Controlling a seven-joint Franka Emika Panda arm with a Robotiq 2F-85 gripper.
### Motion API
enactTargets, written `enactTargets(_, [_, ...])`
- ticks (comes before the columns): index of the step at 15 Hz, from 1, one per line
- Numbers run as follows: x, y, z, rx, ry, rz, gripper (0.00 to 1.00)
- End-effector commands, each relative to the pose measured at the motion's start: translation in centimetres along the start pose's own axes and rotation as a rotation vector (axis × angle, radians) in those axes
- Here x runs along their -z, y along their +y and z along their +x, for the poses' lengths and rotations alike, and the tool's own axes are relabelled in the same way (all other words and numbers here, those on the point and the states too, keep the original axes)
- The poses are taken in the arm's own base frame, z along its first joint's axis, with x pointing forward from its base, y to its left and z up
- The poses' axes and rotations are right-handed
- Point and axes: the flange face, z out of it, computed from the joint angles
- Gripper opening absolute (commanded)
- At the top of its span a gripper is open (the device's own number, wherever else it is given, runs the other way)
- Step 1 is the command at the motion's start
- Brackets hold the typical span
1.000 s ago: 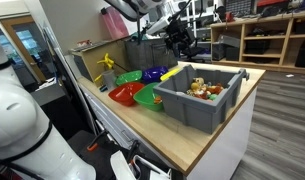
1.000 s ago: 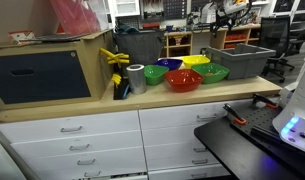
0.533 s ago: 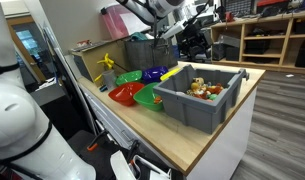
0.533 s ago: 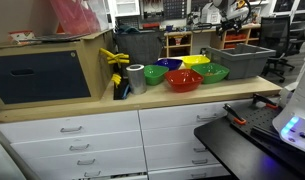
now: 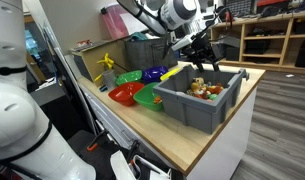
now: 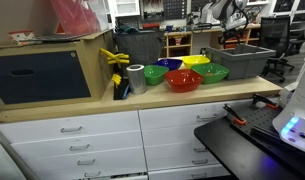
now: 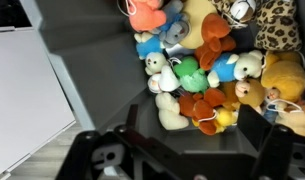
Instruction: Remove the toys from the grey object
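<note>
The large grey bin [image 5: 197, 105] stands at the near end of the wooden counter; it also shows in an exterior view [image 6: 242, 62]. Inside lies a pile of small toys [image 5: 204, 88], orange, yellow, white, green and blue. In the wrist view the toys [image 7: 207, 70] fill the upper right, resting against the bin's dark inner wall [image 7: 87, 70]. My gripper [image 5: 202, 56] hangs open just above the bin's far rim. In the wrist view its two dark fingers [image 7: 192, 150] frame the bottom, spread apart and empty, above the toys.
Red [image 5: 125, 95], green [image 5: 148, 97], purple [image 5: 129, 76] and yellow [image 5: 155, 74] bowls sit beside the bin. A darker grey crate [image 5: 142, 52] stands behind them. A silver metal can [image 6: 137, 78] and a yellow object [image 6: 117, 70] sit at the counter's far end.
My arm has moved from behind the bin toward it and lowered, so the gripper now hangs over the bin's rim. The toys and bowls have not moved.
</note>
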Motion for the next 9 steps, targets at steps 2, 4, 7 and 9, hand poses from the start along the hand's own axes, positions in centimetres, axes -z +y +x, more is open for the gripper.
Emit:
enactTargets(2, [-2.0,-2.1,1.2,-0.049,-0.085,0.016,1.0])
enactTargets(4, [-2.5,-2.9,1.8,-0.086,-0.126,0.055,1.0])
enactTargets(7, [-2.7,-3.5,3.2,-0.138,-0.165,0.112,1.0])
enactTargets(9, [-2.8,-3.4,4.0,-0.161,-0.175,0.135,1.0])
